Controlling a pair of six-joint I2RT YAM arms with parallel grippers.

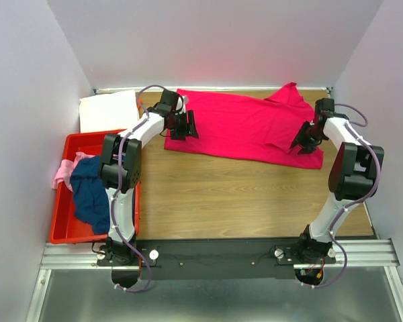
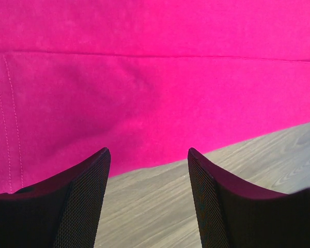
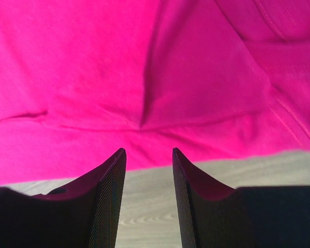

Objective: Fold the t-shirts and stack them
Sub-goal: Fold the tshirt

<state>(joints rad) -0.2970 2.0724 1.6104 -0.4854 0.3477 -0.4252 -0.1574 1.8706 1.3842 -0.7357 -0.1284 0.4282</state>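
Grippers both stand with fingers apart, holding nothing: the left gripper (image 2: 147,152) at the near edge of the magenta-pink t-shirt (image 1: 242,127), the right gripper (image 3: 149,151) at its other end. It lies folded over lengthwise on the counter (image 1: 221,194). The navy t-shirt (image 1: 91,191) and pale pink t-shirt (image 1: 62,171) sit in the red bin (image 1: 64,228); the white t-shirt (image 1: 107,111) lies behind it.
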